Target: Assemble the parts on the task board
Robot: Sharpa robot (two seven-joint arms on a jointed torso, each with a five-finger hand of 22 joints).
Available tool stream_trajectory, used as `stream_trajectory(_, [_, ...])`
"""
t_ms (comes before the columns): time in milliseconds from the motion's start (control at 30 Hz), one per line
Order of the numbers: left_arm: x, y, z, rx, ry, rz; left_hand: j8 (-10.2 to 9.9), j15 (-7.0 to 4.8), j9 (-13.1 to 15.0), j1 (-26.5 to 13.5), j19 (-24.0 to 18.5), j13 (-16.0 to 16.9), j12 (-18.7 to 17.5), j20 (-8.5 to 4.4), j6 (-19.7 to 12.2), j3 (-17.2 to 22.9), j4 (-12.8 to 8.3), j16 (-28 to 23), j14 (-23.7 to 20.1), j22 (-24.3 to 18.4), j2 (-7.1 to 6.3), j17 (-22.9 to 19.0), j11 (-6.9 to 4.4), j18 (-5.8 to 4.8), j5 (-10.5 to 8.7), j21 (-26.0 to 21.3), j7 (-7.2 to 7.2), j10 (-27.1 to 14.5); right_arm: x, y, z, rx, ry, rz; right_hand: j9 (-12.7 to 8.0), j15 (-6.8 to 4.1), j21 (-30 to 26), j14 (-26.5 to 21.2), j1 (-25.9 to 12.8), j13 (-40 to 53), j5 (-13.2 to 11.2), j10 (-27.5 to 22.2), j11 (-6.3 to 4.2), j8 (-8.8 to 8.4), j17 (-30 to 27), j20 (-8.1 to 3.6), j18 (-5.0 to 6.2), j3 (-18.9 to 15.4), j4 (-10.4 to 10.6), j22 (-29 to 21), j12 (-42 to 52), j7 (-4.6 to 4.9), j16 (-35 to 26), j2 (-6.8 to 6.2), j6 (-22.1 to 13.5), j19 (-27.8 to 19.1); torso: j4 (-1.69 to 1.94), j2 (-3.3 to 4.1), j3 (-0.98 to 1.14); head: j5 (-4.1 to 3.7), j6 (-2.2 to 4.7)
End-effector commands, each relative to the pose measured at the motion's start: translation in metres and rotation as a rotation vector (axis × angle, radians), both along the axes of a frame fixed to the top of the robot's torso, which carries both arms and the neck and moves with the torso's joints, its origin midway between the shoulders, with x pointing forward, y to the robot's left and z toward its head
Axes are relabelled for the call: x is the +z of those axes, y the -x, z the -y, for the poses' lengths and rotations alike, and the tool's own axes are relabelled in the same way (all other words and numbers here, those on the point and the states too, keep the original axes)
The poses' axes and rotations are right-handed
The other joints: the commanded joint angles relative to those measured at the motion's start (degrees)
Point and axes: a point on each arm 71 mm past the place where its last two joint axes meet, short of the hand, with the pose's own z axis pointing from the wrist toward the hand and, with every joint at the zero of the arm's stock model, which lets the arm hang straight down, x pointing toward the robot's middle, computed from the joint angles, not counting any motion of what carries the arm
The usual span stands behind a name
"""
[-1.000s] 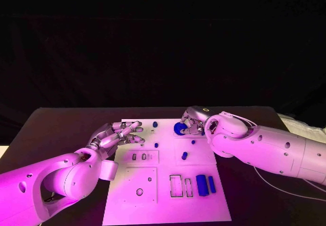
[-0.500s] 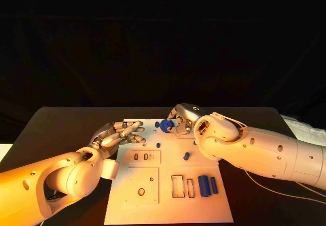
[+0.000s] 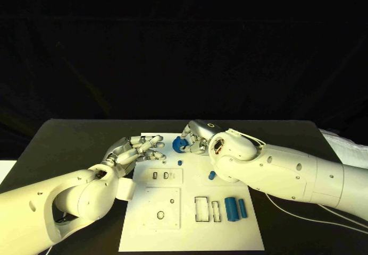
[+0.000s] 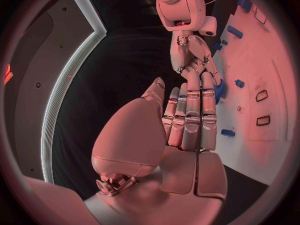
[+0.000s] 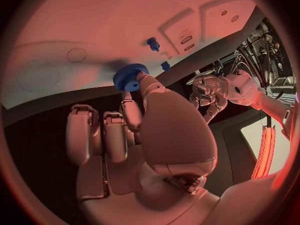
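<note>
The white task board lies in the middle of the black table. My right hand is over the board's far edge and pinches a blue toothed gear; the right wrist view shows the gear held at the fingertips just off the board. My left hand hovers at the board's far left corner, fingers apart and holding nothing, close to the gear. From the left wrist view, the left hand stretches toward the right hand.
Two small blue pegs stand on the board's middle. Two longer blue cylinders lie at its right side beside rectangular slots. Bare black table surrounds the board.
My right hand has carried the gear leftward along the board's far edge, closer to the left hand. The left hand has hardly moved.
</note>
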Motion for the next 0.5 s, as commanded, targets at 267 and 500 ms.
stream_trajectory(267, [0.0018, 0.0008, 0.0035, -0.024, 0.012, 0.011, -0.20, 0.11, -0.07, 0.15, -0.33, -0.01, -0.44, 0.08, -0.16, -0.06, -0.50, -0.26, -0.35, -0.10, 0.10, 0.14, 0.21, 0.58, -0.26, -0.30, 0.36, -0.21, -0.0051, -0.0016, -0.0092, 0.020, 0.034, -0.014, 1.09, -0.03, 0.28, 4.75, -1.01, 0.01, -0.90, -0.11, -0.03, -0.28, 8.77, 0.03, -0.41, 0.50, -0.12, 0.19, -0.53, -0.94, 0.21, -0.23, 1.76, 0.43, -0.08, -0.03, 0.04, 0.35, -0.08])
stream_trajectory(500, [0.0019, 0.0011, 0.0038, -0.026, 0.012, 0.010, -0.20, 0.11, -0.07, 0.15, -0.33, -0.01, -0.44, 0.08, -0.16, -0.06, -0.50, -0.26, -0.35, -0.10, 0.10, 0.14, 0.21, 0.58, -0.26, -0.30, 0.36, -0.21, -0.0065, -0.0013, -0.0123, 0.026, 0.043, -0.020, 0.66, 0.47, 0.39, 4.79, -2.47, -0.98, -3.25, -0.93, 0.60, -1.59, 9.02, 0.41, -0.47, 0.35, 0.09, 0.44, -2.16, -0.20, 0.31, -1.34, 0.03, 0.47, -0.09, -0.04, 0.03, 0.40, -0.14])
